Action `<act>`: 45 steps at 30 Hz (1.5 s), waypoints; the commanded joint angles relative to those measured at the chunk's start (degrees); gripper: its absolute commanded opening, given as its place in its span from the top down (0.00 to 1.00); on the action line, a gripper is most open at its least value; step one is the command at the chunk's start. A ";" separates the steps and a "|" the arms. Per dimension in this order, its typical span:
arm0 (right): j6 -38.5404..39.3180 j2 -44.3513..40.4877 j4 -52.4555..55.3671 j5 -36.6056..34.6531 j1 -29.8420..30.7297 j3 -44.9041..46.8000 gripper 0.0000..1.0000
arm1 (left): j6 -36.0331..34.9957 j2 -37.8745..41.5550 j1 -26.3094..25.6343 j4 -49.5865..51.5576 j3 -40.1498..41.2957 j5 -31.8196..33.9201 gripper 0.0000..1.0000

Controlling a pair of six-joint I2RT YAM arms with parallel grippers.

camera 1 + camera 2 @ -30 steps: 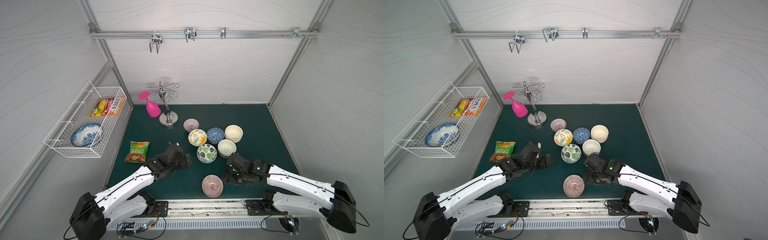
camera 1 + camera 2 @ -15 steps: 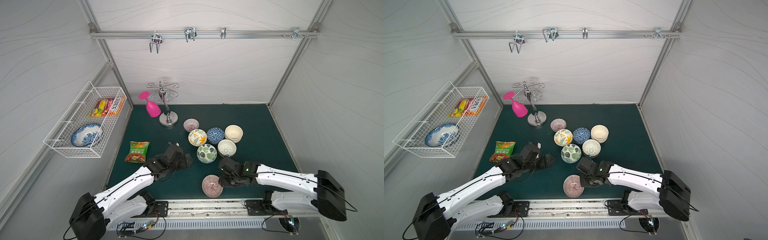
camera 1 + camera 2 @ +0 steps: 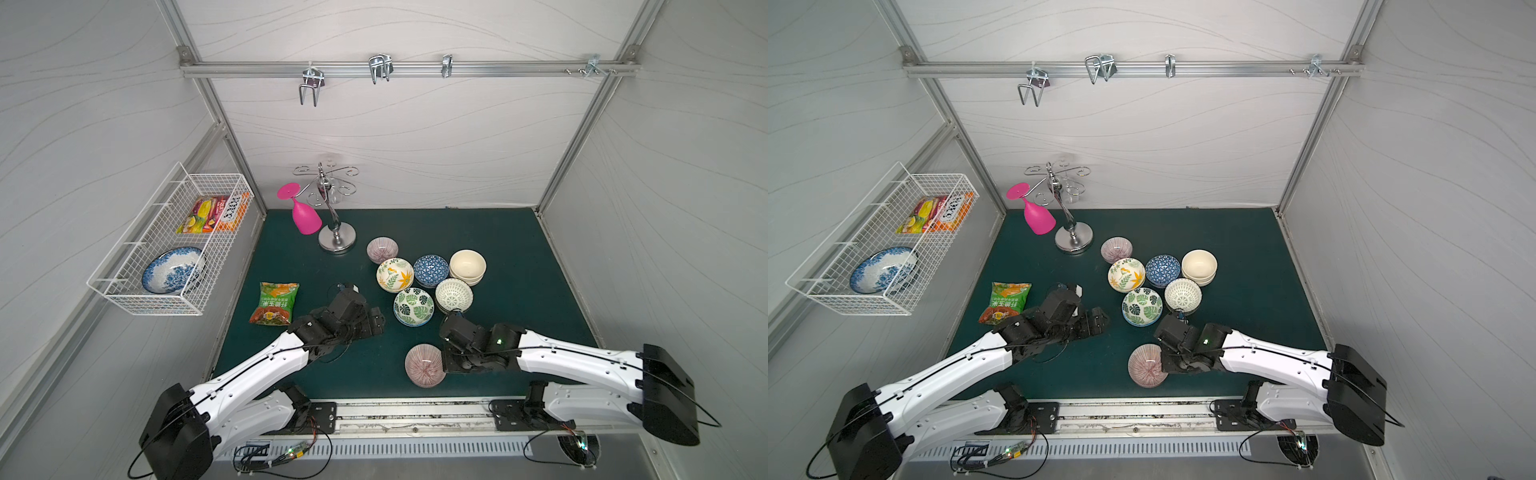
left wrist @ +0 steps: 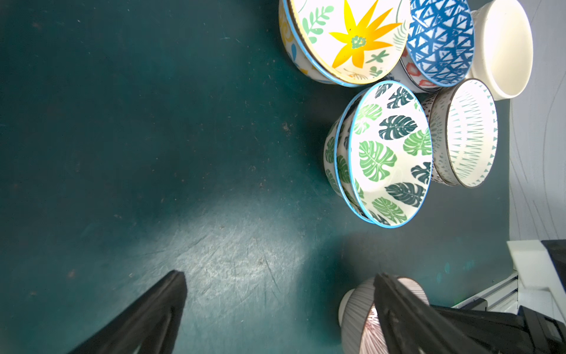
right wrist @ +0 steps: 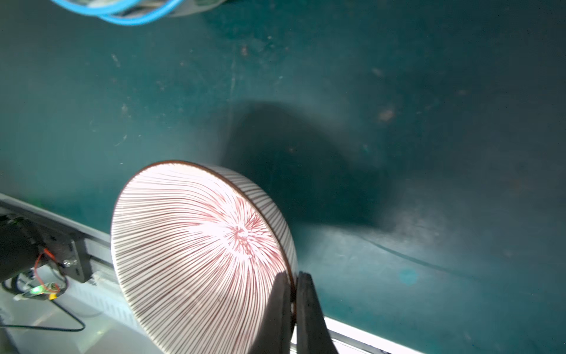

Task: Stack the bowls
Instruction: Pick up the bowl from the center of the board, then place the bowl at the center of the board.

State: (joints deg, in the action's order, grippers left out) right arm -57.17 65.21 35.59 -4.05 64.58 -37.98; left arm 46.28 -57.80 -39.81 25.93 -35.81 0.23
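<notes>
Right wrist view: right fingers [image 5: 309, 315] pinched shut on pink striped bowl [image 5: 196, 245] rim; both top views hide that pinch. Left wrist view: left fingers [image 4: 147, 318] wide open, only bare tabletop [image 4: 214, 184] between them.

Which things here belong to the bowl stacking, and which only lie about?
Job: held pink striped bowl, far pink striped bowl, floral bowls, blue bowls, cream bowls, lattice bowls, leaf bowls, right tool.
Lying about: pink goblet, metal rack, snack bag, wire basket, blue-and-white dish.

right gripper [image 3: 1163, 362] at rim of pink striped bowl [image 3: 1143, 366], left gripper [image 3: 1099, 320] apart, bowl stacks [image 3: 1141, 306] behind
</notes>
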 commanded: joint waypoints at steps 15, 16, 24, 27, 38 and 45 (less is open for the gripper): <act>2.66 -10.93 3.71 -3.18 -13.21 2.83 1.00 | -1.01 -0.91 -0.07 -2.84 -1.15 -0.34 0.00; 2.94 -10.09 3.57 -3.17 -13.24 2.44 1.00 | -0.90 -0.60 -0.09 -3.04 -0.99 -0.28 0.00; 4.14 -5.47 1.22 -3.72 -13.79 1.91 1.00 | -1.10 -0.83 0.04 -3.53 -0.92 -0.25 0.00; 4.79 -4.91 -0.01 -3.90 -14.52 2.53 1.00 | -1.26 -1.36 0.01 -3.48 -1.23 -0.40 0.00; 6.61 -3.14 -2.67 -4.04 -16.10 2.57 1.00 | -1.04 -1.34 0.00 -3.59 -0.97 -0.32 0.00; 7.05 -3.98 -1.38 -2.93 -16.14 2.37 0.60 | -0.78 -0.29 0.04 -3.26 -0.60 -0.16 0.00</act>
State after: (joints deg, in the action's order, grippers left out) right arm -51.11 61.78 33.34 -7.31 48.75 -34.98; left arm 46.04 -58.96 -39.79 24.43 -35.81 0.19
